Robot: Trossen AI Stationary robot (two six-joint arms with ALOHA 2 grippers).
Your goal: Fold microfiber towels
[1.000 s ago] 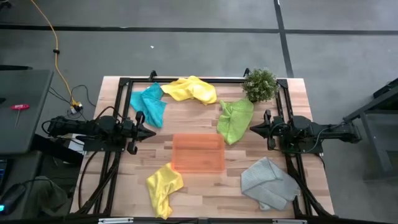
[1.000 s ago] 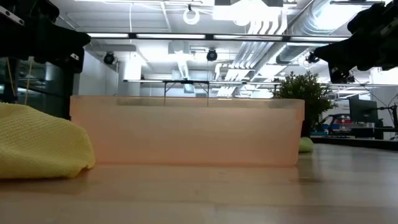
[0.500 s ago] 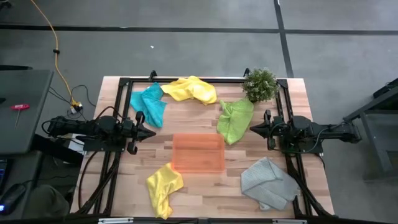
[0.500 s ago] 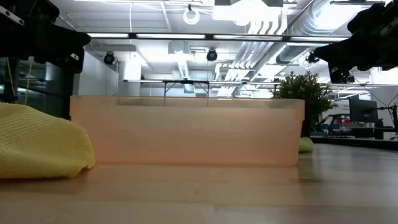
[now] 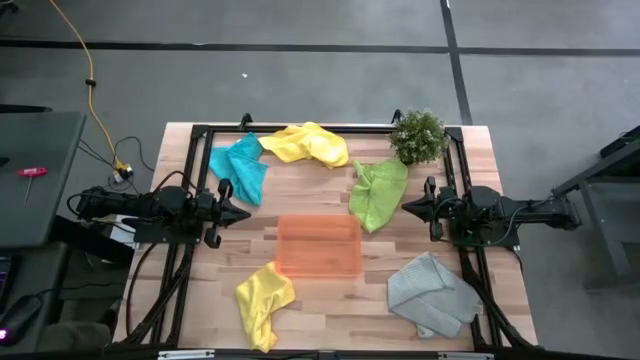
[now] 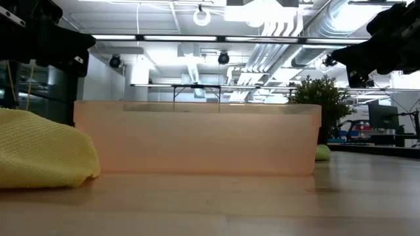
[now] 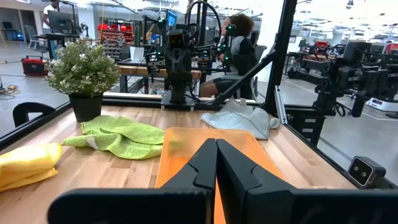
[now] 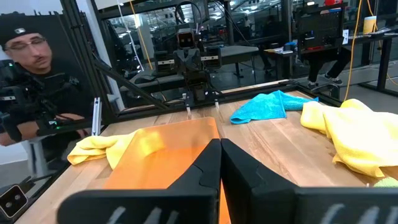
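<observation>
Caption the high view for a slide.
Five crumpled microfiber towels ring an orange tray while the shut left gripper and right gripper wait at the sides.

The counter point(image 5: 330, 305) is pale, smooth planked wood with a soft sheen. The tray point(image 5: 318, 246) is translucent orange plastic. The towels point(image 5: 263, 300) are matt, nubby cloth. The frame point(image 5: 300, 130) is black metal.

Even, bright light from overhead — the table point(image 5: 320, 300) in the high view shows only faint, soft shadows. In the low view, ceiling strip lights point(image 6: 275, 29) glare white and the arms read as dark silhouettes. The near yellow towel point(image 6: 39, 154) looks slightly soft — out of focus.
</observation>
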